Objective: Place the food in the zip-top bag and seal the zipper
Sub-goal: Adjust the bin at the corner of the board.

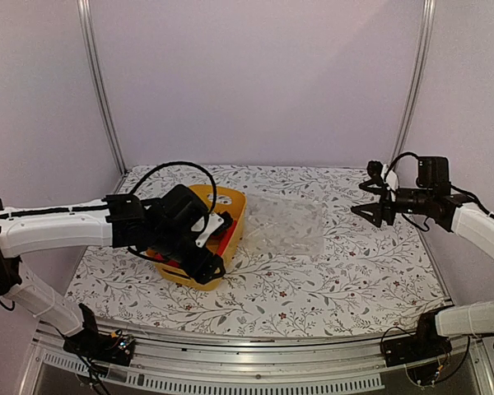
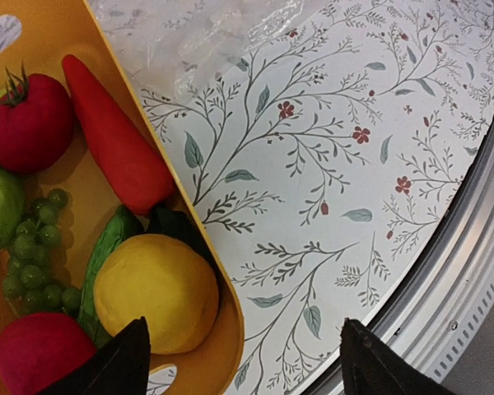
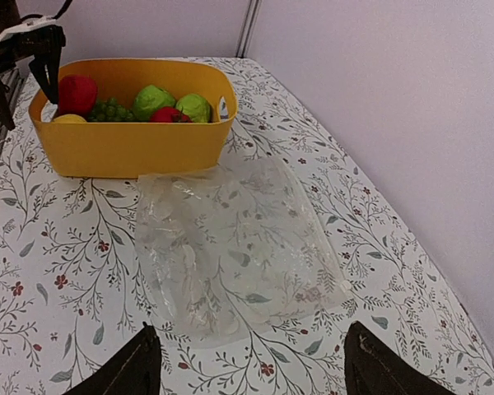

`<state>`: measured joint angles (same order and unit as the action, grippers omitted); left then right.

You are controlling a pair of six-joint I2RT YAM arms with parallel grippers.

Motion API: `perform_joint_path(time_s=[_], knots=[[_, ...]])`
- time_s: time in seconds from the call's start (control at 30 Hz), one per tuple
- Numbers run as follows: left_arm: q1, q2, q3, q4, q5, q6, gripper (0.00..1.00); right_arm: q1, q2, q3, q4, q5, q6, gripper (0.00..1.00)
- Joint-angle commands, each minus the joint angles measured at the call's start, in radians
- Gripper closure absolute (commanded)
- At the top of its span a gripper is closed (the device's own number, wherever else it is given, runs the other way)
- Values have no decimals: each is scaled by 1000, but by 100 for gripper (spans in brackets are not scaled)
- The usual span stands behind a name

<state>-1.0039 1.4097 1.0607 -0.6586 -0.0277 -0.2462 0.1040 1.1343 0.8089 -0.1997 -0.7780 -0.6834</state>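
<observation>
Hovering over the food (image 2: 156, 292), left tool (image 2: 244, 331) gapes.

White shells over black joints clad the left arm (image 1: 53, 224) and the right arm (image 1: 482, 226), each bolted to a black base (image 1: 99, 344) trailing thin wires. A black cable (image 1: 181, 164) arcs in a loop over the left wrist. Dark, pointed fingers (image 2: 115, 362) tip both arms.

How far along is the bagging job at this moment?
Nothing looks done: the clear crinkly plastic zip-top bag lies flat and empty beside the yellow plastic basket. In hand: the open left pincer hovers at the basket's rim, above the plastic toy fruits and vegetables inside, holding nothing. Left: all the loading, then sealing the bag.
</observation>
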Motion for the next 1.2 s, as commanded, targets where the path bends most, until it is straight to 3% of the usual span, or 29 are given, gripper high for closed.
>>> perform_joint_path(time_s=[0.0, 0.17, 0.4, 0.6, 0.7, 0.97, 1.03, 1.1, 1.17], knots=[[-12, -15, -27, -42, -58, 28, 27, 157, 60, 25, -101, 120, -100, 26], [-22, 24, -26, -13, -54, 7, 48, 308, 205, 52, -106, 219, -128, 28], [-26, 80, -14, 84, -70, -66, 64, 488, 406, 174, -88, 413, -127, 27], [-24, 202, 80, 121, -143, -176, 95, 568, 534, 247, -53, 576, -99, 28], [-25, 243, 116, 148, -197, -245, 100, 577, 588, 261, -40, 616, -109, 29], [-24, 374, 284, 168, -226, -328, 99, 584, 662, 268, -8, 672, -85, 28], [-24, 395, 315, 184, -212, -340, 99, 582, 667, 264, 32, 741, -67, 36], [-23, 406, 329, 202, -210, -359, 95, 569, 665, 268, 57, 772, -46, 57], [-20, 401, 334, 223, -212, -364, 80, 533, 638, 280, 49, 791, -16, 80]])
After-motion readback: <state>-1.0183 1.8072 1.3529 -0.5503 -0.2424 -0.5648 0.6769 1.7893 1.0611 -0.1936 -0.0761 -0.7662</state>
